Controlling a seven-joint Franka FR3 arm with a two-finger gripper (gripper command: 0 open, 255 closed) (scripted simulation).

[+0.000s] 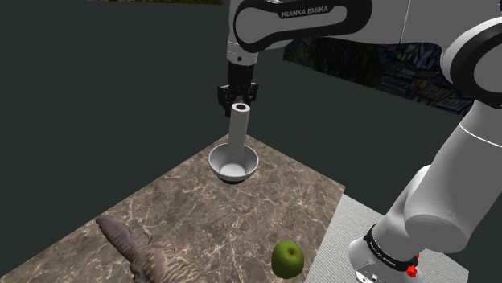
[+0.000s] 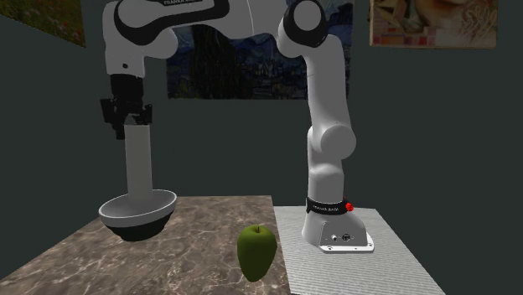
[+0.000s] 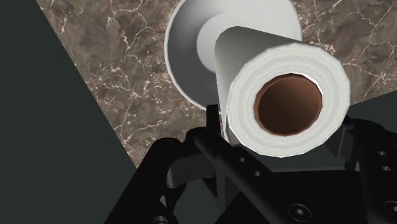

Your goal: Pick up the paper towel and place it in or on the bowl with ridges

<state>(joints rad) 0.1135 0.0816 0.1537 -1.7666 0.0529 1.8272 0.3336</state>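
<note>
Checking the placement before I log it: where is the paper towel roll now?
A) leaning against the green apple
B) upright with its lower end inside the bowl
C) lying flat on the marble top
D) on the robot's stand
B: the paper towel roll stands upright with its lower end inside the bowl, directly under the gripper, well apart from the apple.

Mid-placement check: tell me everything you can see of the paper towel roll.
The paper towel is a tall, narrow white roll with a brown hollow core. It stands upright, its lower end inside the grey bowl on the marble-patterned table, while the end effector clasps its upper end.
</note>
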